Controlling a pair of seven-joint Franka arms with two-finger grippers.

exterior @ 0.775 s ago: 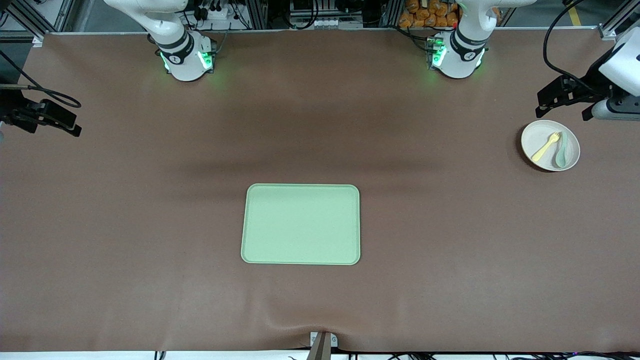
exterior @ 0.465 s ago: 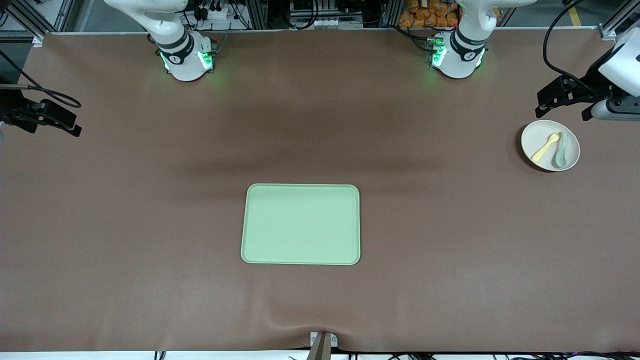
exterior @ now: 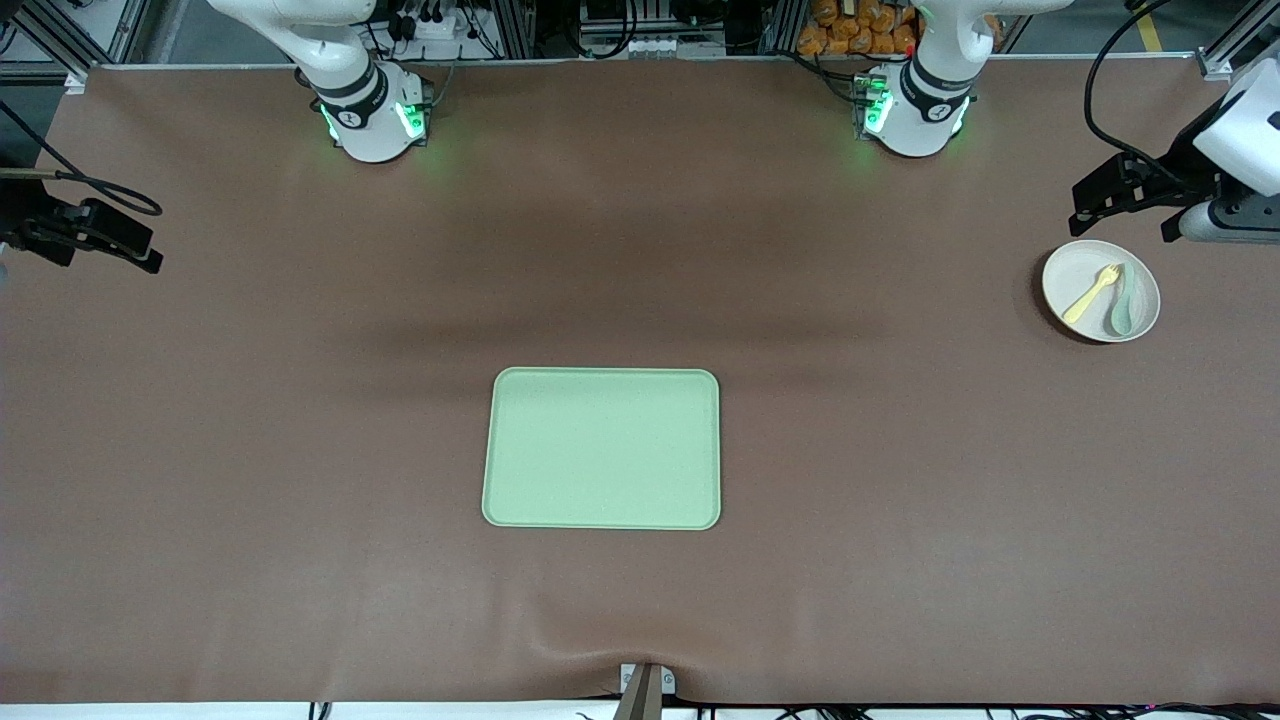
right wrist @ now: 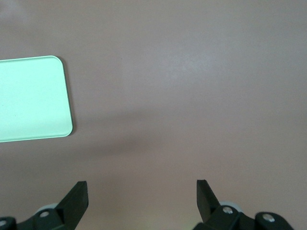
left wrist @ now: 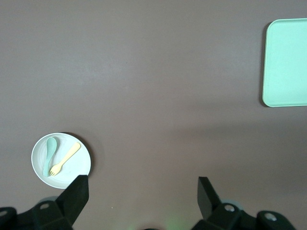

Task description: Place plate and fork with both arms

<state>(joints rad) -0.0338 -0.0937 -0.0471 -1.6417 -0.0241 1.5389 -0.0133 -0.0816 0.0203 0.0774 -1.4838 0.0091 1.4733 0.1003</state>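
1. One green tray (exterior: pixel 601 448) sits nearest, mid-table, bare, likely the target.
2. Farther, toward the left arm's end, the plate (exterior: pixel 1076 272) carries the fork (exterior: pixel 1092 293) beside a teal spoon (exterior: pixel 1120 311).
3. Left gripper (left wrist: pixel 143 191) hangs spread wide over bare table beside the plate; right gripper (right wrist: pixel 142 191) waits, released, empty.

One plate (exterior: pixel 1100 291), one fork (exterior: pixel 1091 293), one spoon (exterior: pixel 1119 303), one tray (exterior: pixel 602 448).

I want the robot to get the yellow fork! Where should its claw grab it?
Probably the handle, from straight above. The fork lies flat in the plate, its handle slanting clear of the spoon, while its tines sit close to the spoon's handle. The open left claw is nearest.
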